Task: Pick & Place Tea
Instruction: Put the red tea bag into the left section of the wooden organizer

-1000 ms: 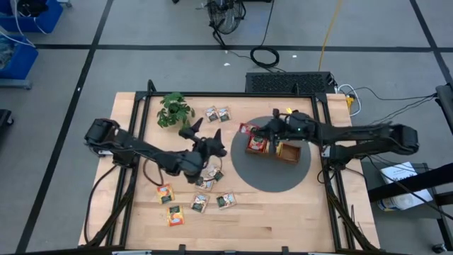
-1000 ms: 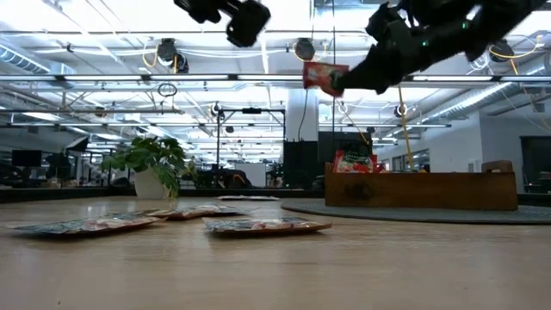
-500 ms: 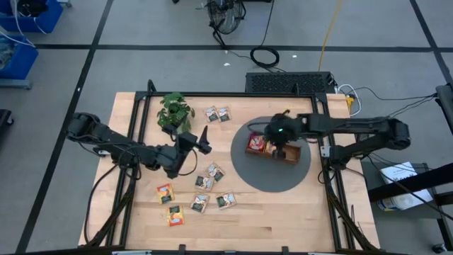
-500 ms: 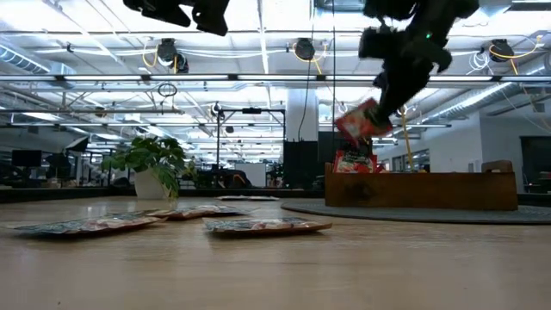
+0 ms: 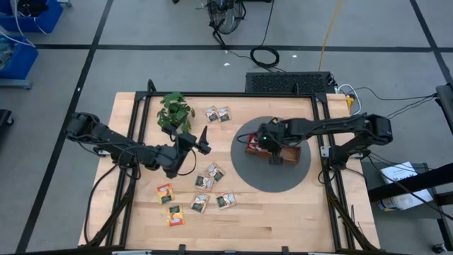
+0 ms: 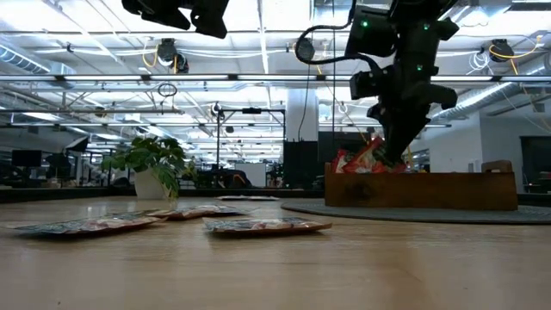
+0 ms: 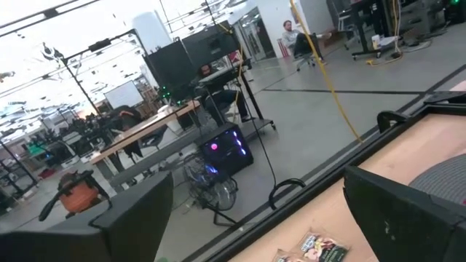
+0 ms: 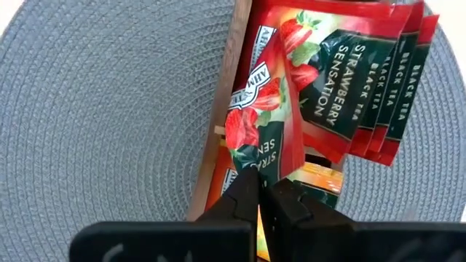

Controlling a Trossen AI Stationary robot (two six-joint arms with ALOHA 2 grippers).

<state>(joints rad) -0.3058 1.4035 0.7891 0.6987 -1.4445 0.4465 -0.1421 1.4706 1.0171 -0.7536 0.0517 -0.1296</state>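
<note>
The right gripper (image 8: 260, 191) is down at the wooden tray (image 5: 289, 153) on the round grey mat (image 5: 249, 173), its fingers pinched on a red tea sachet (image 8: 263, 127) beside other red sachets (image 8: 364, 80) standing in the tray. The left gripper (image 5: 203, 139) hangs above the surface (image 5: 283, 219), fingers spread wide and holding nothing, near the plant (image 5: 174, 110). More sachets (image 5: 209, 185) lie flat on the wood.

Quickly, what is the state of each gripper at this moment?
Left gripper: jaws open, holding nothing, raised above the table near the plant.
Right gripper: jaws shut on a red tea sachet, over the wooden tray.
</note>
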